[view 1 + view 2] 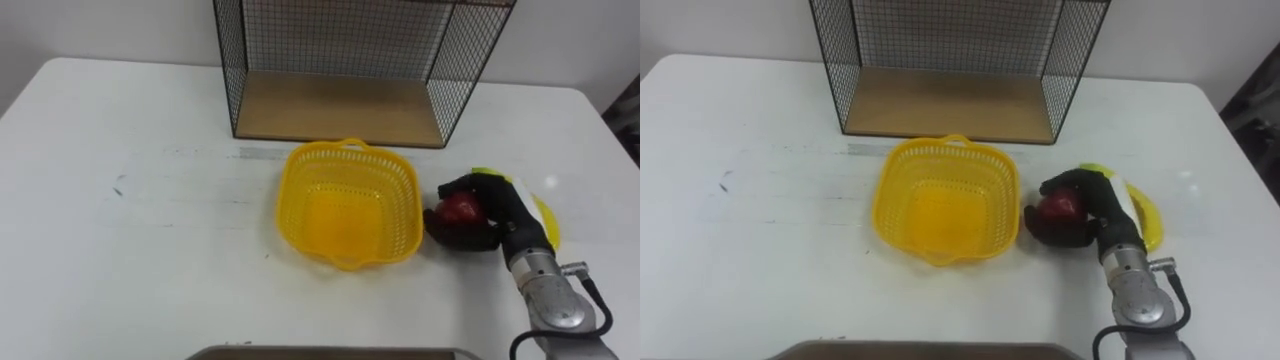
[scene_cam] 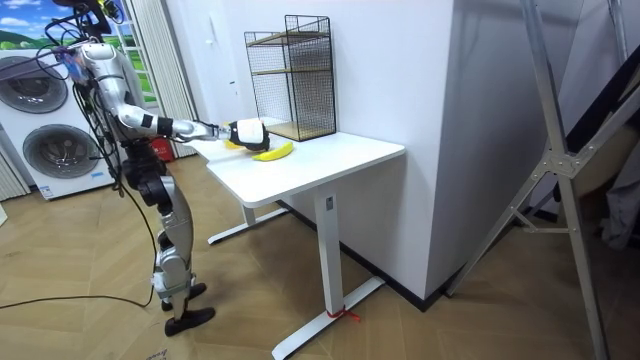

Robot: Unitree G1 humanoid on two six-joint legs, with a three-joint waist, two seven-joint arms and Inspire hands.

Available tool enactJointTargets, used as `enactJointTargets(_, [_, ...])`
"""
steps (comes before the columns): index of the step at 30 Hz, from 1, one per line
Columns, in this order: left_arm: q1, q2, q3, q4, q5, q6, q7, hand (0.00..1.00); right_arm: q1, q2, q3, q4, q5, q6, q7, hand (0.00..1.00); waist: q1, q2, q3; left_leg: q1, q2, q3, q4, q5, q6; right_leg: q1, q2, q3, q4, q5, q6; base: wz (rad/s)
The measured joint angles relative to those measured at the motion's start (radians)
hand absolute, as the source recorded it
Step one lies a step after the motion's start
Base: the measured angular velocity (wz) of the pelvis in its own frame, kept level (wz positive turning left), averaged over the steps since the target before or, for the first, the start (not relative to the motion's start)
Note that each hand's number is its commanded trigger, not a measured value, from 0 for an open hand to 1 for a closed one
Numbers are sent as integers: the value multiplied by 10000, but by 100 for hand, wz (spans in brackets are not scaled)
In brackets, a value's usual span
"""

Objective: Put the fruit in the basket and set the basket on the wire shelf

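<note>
A yellow plastic basket [image 1: 347, 203] [image 1: 945, 211] sits on the white table, in front of the black wire shelf [image 1: 345, 70] [image 1: 952, 68]; nothing lies in it. Just to its right my right hand [image 1: 487, 215] [image 1: 1095, 210] has its dark fingers curled round a red apple [image 1: 459, 208] [image 1: 1060, 205], low over the table. A yellow banana [image 1: 543, 217] [image 1: 1147, 218] lies behind and to the right of that hand, mostly hidden by it. In the room view the same hand [image 2: 243, 132] reaches over the table beside the banana [image 2: 274, 152].
The wire shelf has a wooden bottom board [image 1: 340, 108] at table level, open towards me. The white table [image 1: 130, 230] stretches bare to the left of the basket. I stand at the table's long side, with washing machines [image 2: 45, 140] behind me.
</note>
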Motion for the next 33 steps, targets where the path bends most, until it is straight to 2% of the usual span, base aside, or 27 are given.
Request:
enactJointTargets(4, [15,0,33,-5,-5,-7,-1,0,5,80,-177,141,451,-9,34,100,0,-10,-20,6,1,-9,17,0,0,14,0,8,-1,0,0,0])
enactJointTargets(6, [47,-5,307,-6,-5,-14,20,0,4,260,-367,301,523,-51,64,100,0,-39,-55,24,2,-12,21,1,0,28,3,22,-1,0,0,0])
enactJointTargets(10, [85,1,396,-23,-4,-14,60,0,4,259,-422,432,816,-86,31,100,-2,-81,-73,40,-7,0,12,2,1,51,-3,69,1,0,0,0])
enactJointTargets(15, [114,-2,385,-48,-21,-23,68,0,20,259,-424,728,2371,-54,-58,100,-25,-150,-58,61,-5,-4,29,1,1,197,-5,20,-7,0,0,0])
enactJointTargets(19, [144,-42,394,-48,-21,-38,70,0,28,260,-578,838,3931,29,-94,100,-226,-104,-26,40,-9,1,25,1,1,187,-7,13,-10,0,0,-1])
enactJointTargets(23, [246,-176,411,-61,-42,-12,70,0,186,263,-1123,777,6512,245,-173,100,-287,58,32,50,-4,67,28,1,1,87,2,89,-3,0,0,-6])
enactJointTargets(27, [234,-188,370,-62,-54,34,70,0,148,253,-1378,719,8948,261,-306,100,-342,173,-9,25,5,75,17,2,0,9,20,75,10,0,-1,0])
enactJointTargets(31, [234,-318,368,-64,-47,45,70,0,149,253,-1406,506,9874,296,-455,100,-352,208,-49,27,10,178,-33,2,1,5,28,149,18,0,0,-7])
enactJointTargets(33, [228,-353,365,-64,-36,44,71,0,249,255,-1403,136,10423,382,-681,100,-364,247,-41,12,7,222,-37,3,3,-28,20,173,16,1,0,-6])
